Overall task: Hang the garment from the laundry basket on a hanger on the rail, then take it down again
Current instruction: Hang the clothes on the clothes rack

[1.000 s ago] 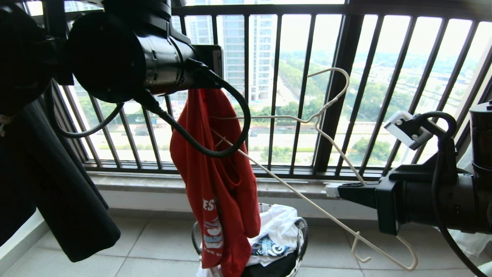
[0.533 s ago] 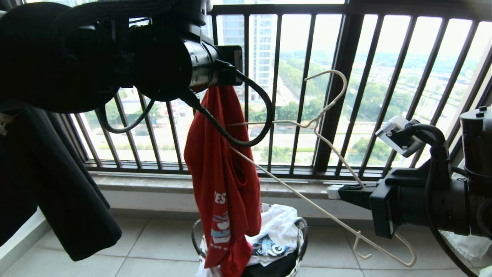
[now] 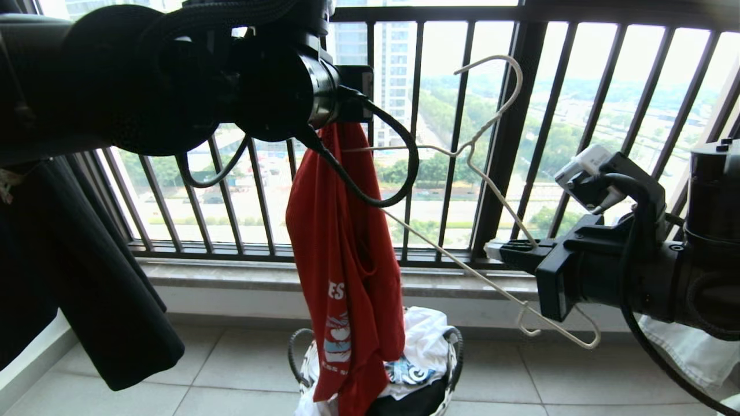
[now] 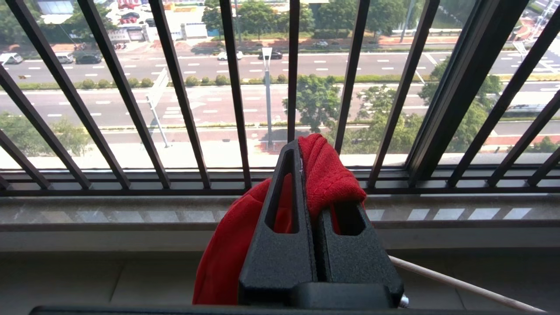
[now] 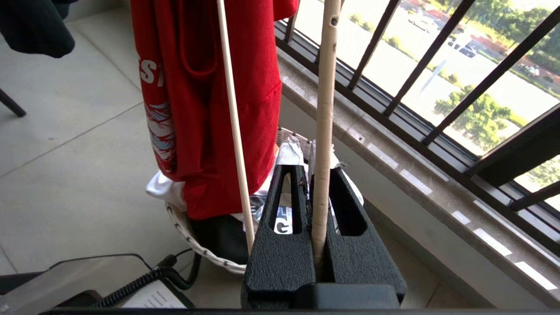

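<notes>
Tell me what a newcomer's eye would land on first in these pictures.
First, the red garment, hanging in a long bunch from the shut left gripper in front of the dark barred window railing, its hem reaching the laundry basket on the floor. Next, the thin cream hanger, clamped by one shoulder in the right gripper, hook up, its far end reaching into the garment. A black shirt hangs at far left.

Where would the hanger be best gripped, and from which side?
On the straight sloping arm below the twisted neck of the hanger, from the robot's right, where the right gripper is shut on it: that side is bare, while the garment covers the far end.
</notes>
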You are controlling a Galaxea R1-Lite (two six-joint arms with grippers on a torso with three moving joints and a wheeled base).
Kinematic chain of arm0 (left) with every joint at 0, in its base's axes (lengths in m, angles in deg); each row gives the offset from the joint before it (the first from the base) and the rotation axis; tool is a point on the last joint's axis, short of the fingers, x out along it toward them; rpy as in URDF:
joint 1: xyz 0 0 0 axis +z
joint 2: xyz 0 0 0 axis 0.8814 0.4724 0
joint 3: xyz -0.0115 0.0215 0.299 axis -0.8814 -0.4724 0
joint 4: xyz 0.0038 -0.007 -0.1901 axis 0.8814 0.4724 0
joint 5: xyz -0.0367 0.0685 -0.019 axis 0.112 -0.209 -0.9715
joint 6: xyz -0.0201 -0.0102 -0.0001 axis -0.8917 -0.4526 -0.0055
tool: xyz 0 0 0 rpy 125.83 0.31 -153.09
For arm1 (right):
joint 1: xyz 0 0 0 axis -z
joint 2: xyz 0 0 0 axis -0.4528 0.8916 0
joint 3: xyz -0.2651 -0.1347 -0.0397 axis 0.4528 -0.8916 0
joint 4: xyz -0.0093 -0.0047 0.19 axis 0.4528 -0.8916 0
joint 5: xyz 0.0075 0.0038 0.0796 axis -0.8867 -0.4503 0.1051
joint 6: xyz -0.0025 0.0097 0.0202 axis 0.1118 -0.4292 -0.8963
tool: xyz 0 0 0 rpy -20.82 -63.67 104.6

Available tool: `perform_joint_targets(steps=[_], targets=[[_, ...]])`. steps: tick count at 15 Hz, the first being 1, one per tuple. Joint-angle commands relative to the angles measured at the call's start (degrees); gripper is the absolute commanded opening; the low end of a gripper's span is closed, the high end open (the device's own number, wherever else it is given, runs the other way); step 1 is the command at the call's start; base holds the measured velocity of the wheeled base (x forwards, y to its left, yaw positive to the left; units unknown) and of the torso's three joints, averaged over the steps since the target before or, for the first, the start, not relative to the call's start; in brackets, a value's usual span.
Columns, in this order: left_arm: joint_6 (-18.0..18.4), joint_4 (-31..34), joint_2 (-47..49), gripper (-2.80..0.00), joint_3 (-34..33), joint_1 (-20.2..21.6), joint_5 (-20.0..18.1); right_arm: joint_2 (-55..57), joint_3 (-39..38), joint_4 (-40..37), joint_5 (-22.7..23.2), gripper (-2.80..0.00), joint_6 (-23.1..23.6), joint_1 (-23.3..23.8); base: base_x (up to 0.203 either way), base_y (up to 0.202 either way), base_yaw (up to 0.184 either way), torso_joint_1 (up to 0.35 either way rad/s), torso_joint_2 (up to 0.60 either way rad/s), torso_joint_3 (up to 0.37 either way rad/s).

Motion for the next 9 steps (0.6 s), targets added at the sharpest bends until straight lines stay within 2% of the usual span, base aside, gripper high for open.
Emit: perform_joint_targets(steps=[1, 6, 9], targets=[[-0.15, 0.0, 0.54, -2.8, 0.25, 0.15, 0.19, 4.09, -0.03, 3.63, -2.91, -2.8, 2.47, -0.09, 0.0, 0.0, 0.0, 0.0, 0.0, 0.0], [-1.71, -0.09, 1.97, -2.8, 1.02, -1.74, -0.86, 6.11, -0.35, 4.84, -3.45, -2.8, 3.06, -0.71, 0.0, 0.0, 0.0, 0.0, 0.0, 0.0], [-3.72, 0.54, 2.54, -2.8, 1.79, -5.24, -0.95, 6.54, 0.12, 7.05, -3.61, -2.8, 1.91, -0.71, 0.0, 0.0, 0.0, 0.0, 0.0, 0.0]])
